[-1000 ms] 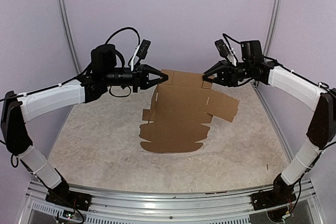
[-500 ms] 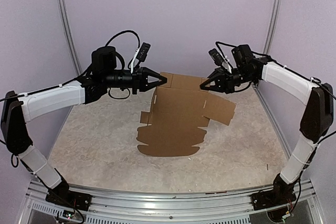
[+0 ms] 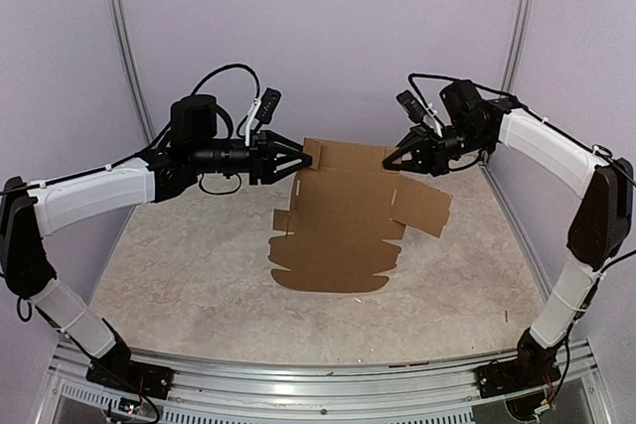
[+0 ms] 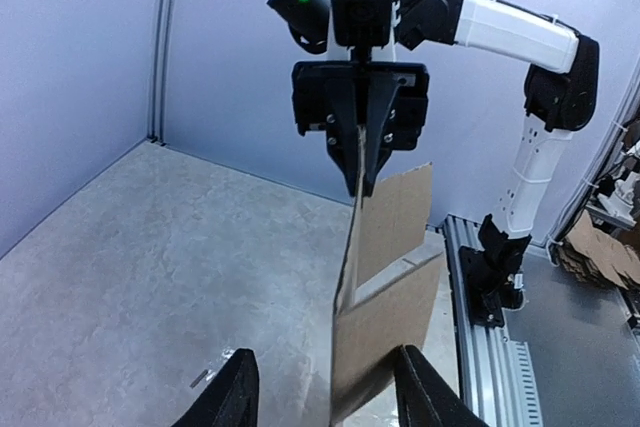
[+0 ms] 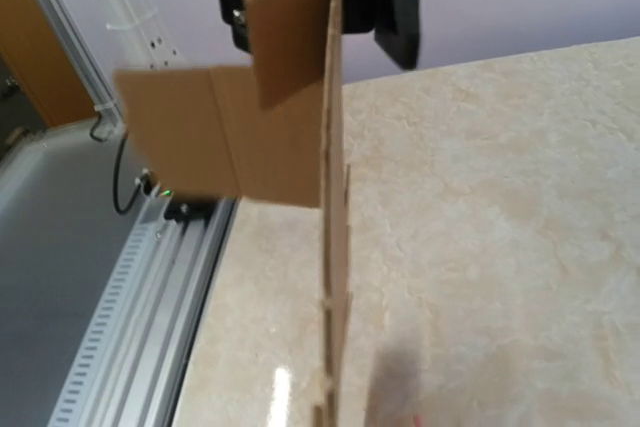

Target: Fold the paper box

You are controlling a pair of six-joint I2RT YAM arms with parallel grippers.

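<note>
Left jaws spread astride the paper box (image 3: 338, 211); right jaws alone pinch its edge, so it may swing or slip.

The paper box (image 3: 343, 211) is an unfolded brown cardboard sheet. Its far edge is raised, its scalloped lower flap hangs in the air above the worktop (image 3: 179, 275), and one side flap juts right.
</note>
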